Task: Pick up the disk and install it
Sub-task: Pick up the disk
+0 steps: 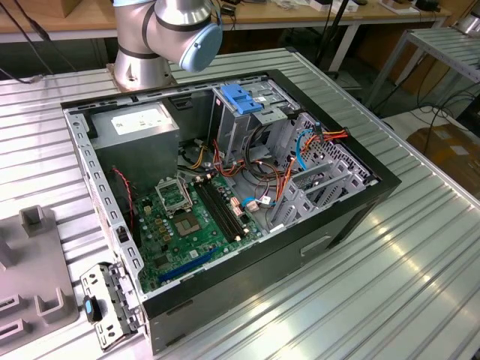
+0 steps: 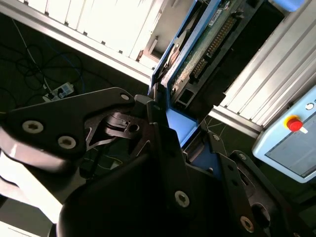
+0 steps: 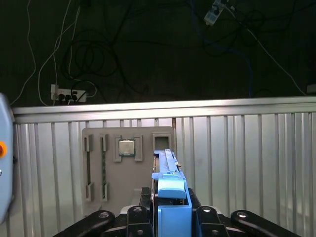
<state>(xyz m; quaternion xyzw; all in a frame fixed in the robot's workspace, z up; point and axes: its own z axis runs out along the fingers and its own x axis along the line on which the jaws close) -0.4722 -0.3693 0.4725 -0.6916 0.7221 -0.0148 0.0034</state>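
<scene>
As the hand is closed on the disk, with a dark finger on each side of its bright blue rail, the first part of the task seems to be done: the disk is picked up. In both wrist views the disk stands out from between the fingers. In the second wrist view its green circuit side with a row of connector pins can be seen beyond the blue end tab. In the first wrist view the disk points toward the ribbed metal table, near a gray holder plate that carries a small processor chip and a thin memory stick. It is lifted well free of the table. The installing is what is left. In the exterior view the open computer case lies on the table with its motherboard facing up. The metal drive cage, with a lighter-blue plastic block on top, stands at the far side of the case, near the robot arm. The disk is in the hand and not in the case, so I judge the task as roughly half done.
</scene>
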